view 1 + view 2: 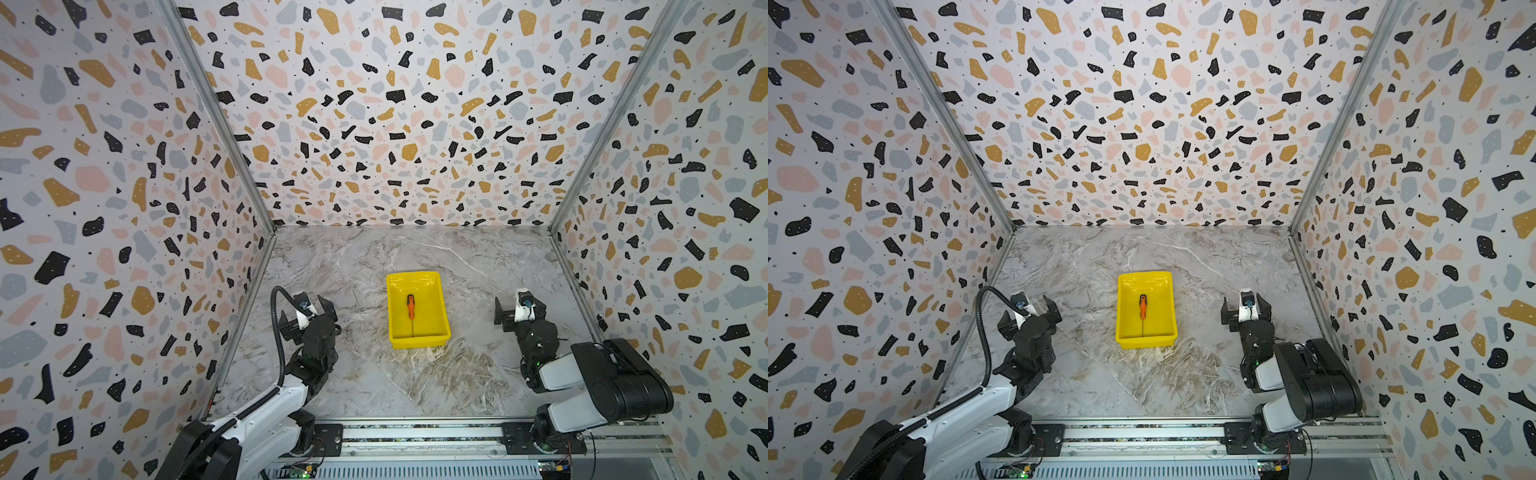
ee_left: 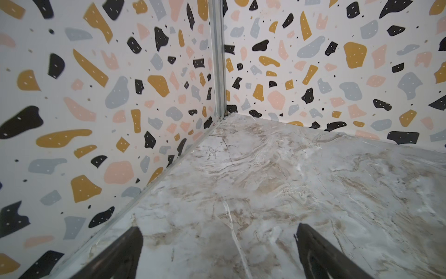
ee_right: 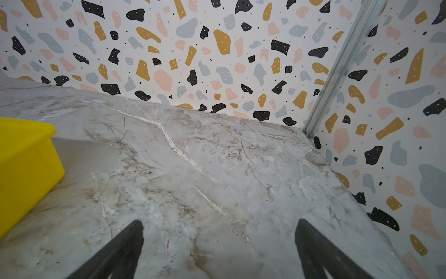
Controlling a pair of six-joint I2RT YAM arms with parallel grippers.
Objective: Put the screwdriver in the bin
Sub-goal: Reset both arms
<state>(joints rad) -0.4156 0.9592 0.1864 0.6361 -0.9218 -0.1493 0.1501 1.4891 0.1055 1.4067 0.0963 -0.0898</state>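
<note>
The screwdriver (image 1: 410, 306) (image 1: 1143, 306) lies flat inside the yellow bin (image 1: 440, 307) (image 1: 1165, 332), orange handle toward the back, thin shaft toward the front wall. The bin sits mid-table in both top views; one corner of the bin (image 3: 26, 164) shows in the right wrist view. My left gripper (image 1: 305, 309) (image 1: 1030, 309) (image 2: 218, 232) hangs open and empty left of the bin. My right gripper (image 1: 519, 309) (image 1: 1246, 309) (image 3: 218, 225) stands open and empty to the bin's right. Neither touches the bin.
Patterned walls enclose the marble table (image 1: 374, 374) on three sides, with metal corner posts (image 1: 216, 120) at the back. A rail (image 1: 415, 436) carrying both arm bases runs along the front edge.
</note>
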